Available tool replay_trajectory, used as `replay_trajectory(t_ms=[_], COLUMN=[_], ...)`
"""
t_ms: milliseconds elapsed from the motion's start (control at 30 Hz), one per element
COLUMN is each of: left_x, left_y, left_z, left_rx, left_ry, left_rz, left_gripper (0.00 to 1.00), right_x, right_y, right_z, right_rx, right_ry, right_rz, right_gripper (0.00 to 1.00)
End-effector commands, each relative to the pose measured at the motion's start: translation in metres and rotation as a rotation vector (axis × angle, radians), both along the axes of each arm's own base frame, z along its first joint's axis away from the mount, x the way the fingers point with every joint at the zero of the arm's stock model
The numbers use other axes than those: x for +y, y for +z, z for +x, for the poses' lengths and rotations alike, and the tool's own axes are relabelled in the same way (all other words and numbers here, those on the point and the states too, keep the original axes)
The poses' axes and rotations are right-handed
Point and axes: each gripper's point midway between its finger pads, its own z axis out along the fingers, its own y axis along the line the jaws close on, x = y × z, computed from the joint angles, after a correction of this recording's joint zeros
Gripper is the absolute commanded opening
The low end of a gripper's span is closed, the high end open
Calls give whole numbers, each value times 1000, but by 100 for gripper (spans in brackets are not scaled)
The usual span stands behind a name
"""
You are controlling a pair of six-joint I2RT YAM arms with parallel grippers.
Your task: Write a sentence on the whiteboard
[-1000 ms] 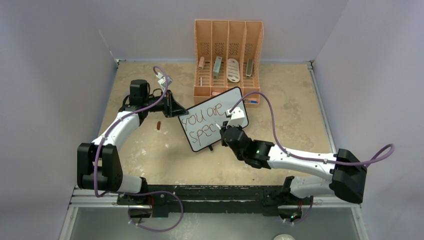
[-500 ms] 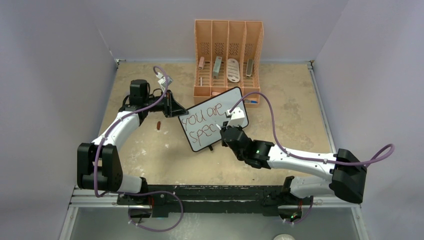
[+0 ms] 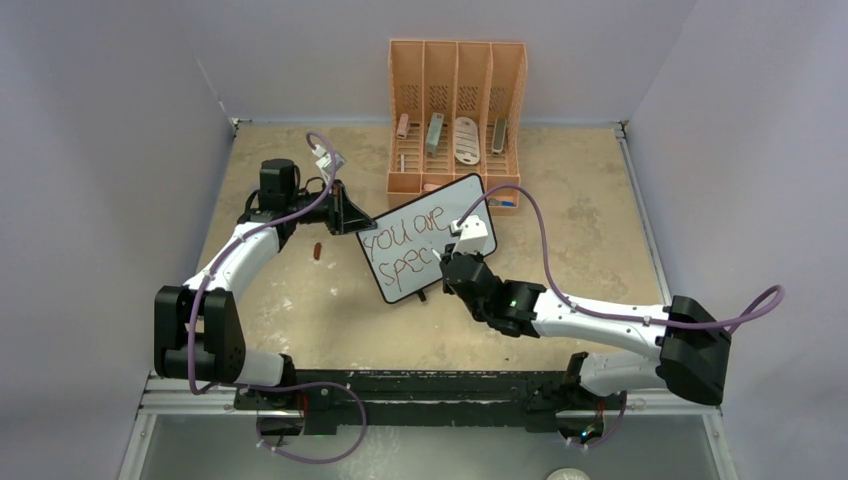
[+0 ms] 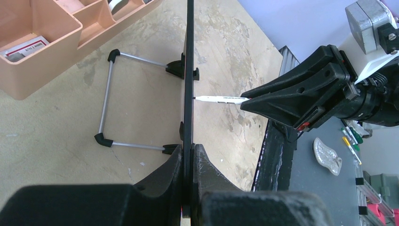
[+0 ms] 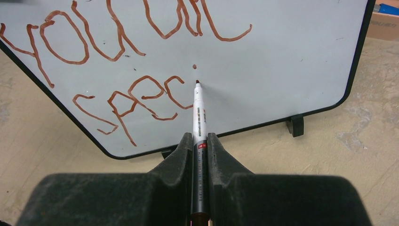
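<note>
A small whiteboard (image 3: 425, 240) with a thin black frame and round corners stands on the tan, scuffed table (image 3: 600, 230), just in front of the tall orange plastic organizer (image 3: 457, 110). The board is turned at a slant, with its far corner near the organizer's front. In the left wrist view it is seen from the side, thin as a line, with a bent metal wire stand (image 4: 106, 101) behind it.

The black left gripper (image 4: 188, 149) has its two fingers squeezed tight on the board's top left corner, one on each side.

The black right gripper (image 5: 200, 139) is clamped around a white and grey marker pen (image 5: 197, 117). The pen sticks straight out between the fingers, and its red-brown tip touches the board's white face.

The red-brown handwritten letters (image 5: 141, 96) sit in two lines. The top line says "you are". The line under it says "spec" so far, and the pen tip is just to the right of the "c". A tiny red-brown dot sits a little above the tip.

A small red-brown thing (image 3: 317, 250) lies on the table beside the left arm, but it is too small to tell what it is.
</note>
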Motion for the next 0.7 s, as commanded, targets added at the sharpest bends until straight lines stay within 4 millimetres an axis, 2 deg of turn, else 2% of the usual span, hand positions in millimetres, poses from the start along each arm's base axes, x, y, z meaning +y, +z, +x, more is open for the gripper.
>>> replay_trajectory(t_ms=[0,667], left_x=[-3,-3], left_y=[12,13], left_z=[2,2], left_rx=[-50,-51], left_ry=[-17,-15], left_rz=[2,3], left_gripper=[0,0], right_x=[-2,-2], right_y=[1,-15], right_z=[3,-5], right_rx=[4,68], right_ry=[-31,-12], right_rz=[12,-22], right_gripper=[0,0])
